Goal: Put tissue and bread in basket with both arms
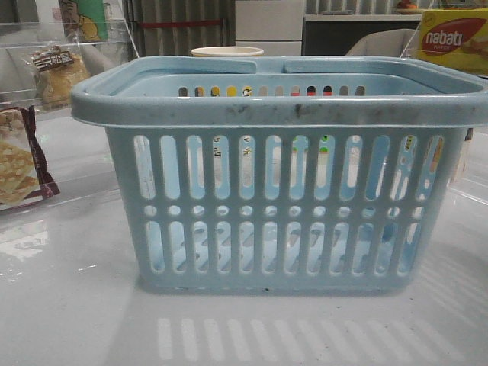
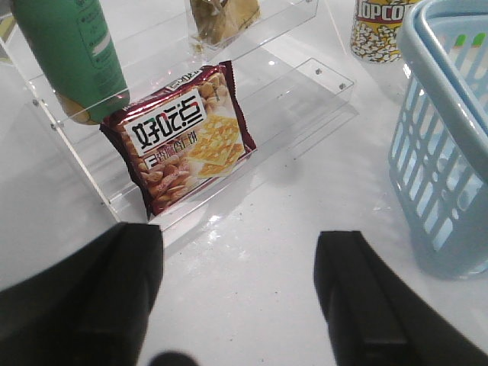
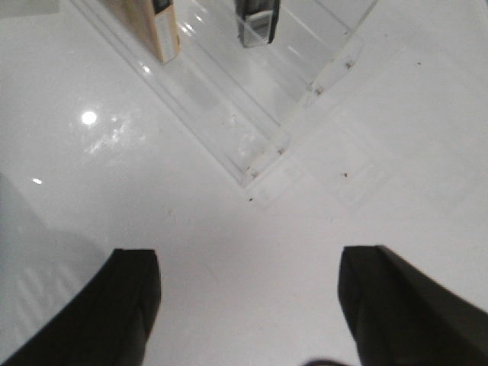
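The light-blue basket [image 1: 282, 175] stands in the middle of the table and fills the front view; its side also shows in the left wrist view [image 2: 442, 145]. The bread [image 1: 57, 72], a brown bun in clear wrap, sits on the upper step of a clear shelf at the far left; its lower edge shows in the left wrist view [image 2: 223, 19]. A dark flat pack with a pale patch, the tissue [image 3: 257, 19], stands on another clear shelf; only its lower end shows. My left gripper [image 2: 240, 236] and right gripper [image 3: 248, 255] are open and empty above the bare table. Neither shows in the front view.
A maroon-edged cracker packet [image 2: 187, 137] leans on the left shelf's lower step, beside a green can [image 2: 72, 53]. A popcorn cup [image 2: 377, 30] stands behind the basket. A tan box [image 3: 152, 27] stands on the right shelf [image 3: 267, 145]. A yellow Nabati box [image 1: 454, 38] is at the far right.
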Robot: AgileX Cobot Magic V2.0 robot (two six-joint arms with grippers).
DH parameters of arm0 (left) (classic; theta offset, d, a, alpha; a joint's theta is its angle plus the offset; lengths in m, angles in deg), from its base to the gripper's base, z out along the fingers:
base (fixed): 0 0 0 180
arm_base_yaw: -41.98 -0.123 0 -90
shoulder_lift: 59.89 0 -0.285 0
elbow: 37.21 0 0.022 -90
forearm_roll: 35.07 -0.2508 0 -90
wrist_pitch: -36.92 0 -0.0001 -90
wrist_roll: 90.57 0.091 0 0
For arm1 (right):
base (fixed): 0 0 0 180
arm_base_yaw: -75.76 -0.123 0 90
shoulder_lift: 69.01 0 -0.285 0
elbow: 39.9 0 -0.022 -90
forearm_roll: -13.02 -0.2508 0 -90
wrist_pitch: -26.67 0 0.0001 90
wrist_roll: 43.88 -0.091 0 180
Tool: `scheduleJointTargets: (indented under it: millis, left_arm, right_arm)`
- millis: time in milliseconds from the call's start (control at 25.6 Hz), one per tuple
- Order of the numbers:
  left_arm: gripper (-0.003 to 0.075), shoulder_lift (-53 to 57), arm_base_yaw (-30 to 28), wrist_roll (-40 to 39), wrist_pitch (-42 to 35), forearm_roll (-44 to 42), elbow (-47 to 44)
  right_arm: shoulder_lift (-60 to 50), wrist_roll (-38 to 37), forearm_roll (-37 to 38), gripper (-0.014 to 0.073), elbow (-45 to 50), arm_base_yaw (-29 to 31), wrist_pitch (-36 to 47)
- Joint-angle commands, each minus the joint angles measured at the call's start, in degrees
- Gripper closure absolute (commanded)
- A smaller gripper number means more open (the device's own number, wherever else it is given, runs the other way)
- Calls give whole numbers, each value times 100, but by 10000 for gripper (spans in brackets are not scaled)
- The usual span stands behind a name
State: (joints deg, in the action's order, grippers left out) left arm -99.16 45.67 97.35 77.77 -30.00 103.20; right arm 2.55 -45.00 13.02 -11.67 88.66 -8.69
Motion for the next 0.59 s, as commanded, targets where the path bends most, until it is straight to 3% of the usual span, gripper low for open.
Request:
scheduleJointTargets:
  millis: [0,547]
  left_arm:
    - [234,-44,-11,-13,-480,74,167]
    - [234,-44,-11,-13,-480,74,167]
  right_arm:
    - [458,5,-97,4,-623,71,457]
    - [3369,5,-353,4,-2808,65,1098]
